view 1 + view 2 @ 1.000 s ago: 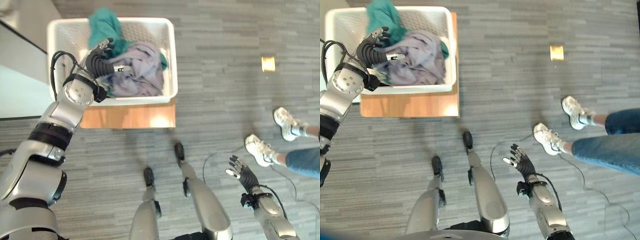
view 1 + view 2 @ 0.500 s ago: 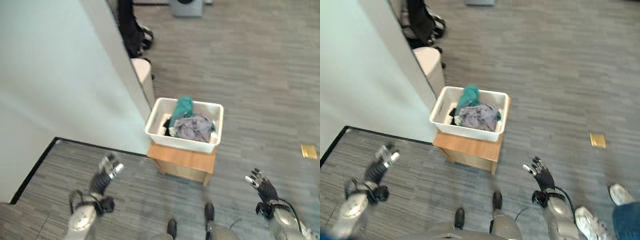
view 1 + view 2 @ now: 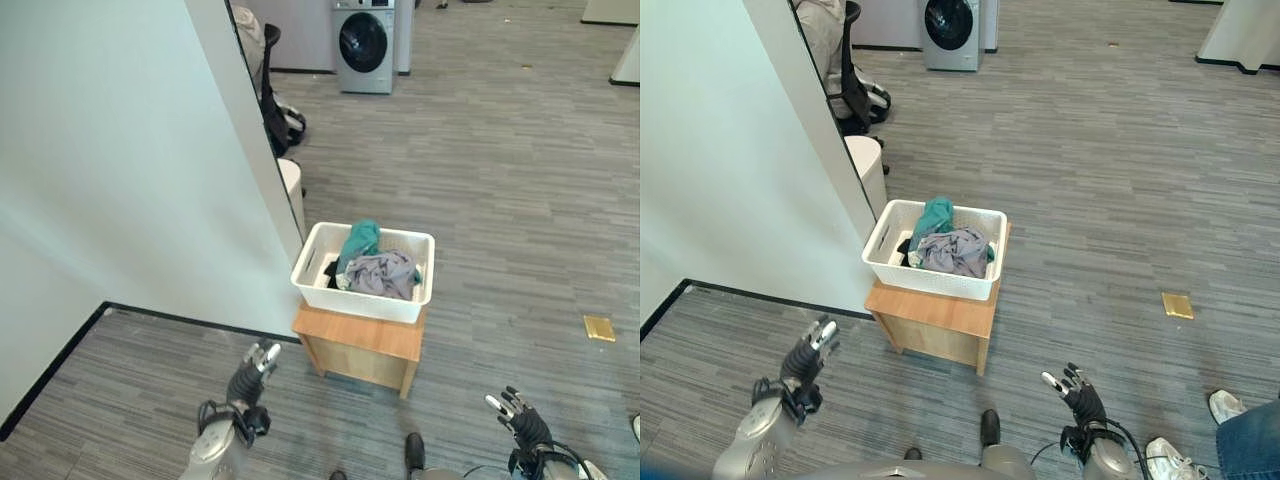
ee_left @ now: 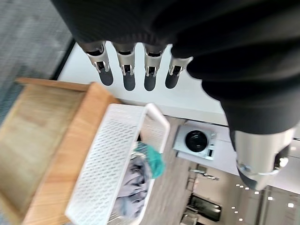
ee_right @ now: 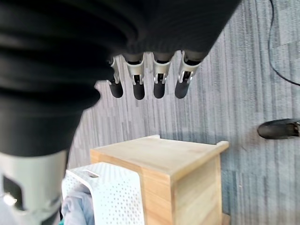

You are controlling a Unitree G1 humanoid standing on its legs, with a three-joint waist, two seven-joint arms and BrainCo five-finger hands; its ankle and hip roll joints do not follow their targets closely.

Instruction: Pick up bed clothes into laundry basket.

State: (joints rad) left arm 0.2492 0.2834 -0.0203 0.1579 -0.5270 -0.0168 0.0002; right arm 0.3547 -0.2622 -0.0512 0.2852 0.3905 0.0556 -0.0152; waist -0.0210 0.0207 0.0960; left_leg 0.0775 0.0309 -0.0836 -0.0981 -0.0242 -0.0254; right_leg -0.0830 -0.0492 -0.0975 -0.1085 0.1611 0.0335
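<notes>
Left hand and right hand, fingers spread and empty, hung low before the wooden stand. Bed clothes lay in the laundry basket atop it. Loading appeared complete; next, locating any remaining garments.

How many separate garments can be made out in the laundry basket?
At least 3: a teal cloth at the far side of the white basket, a grey garment in front of it and a dark piece at the left. More may lie hidden beneath.
</notes>
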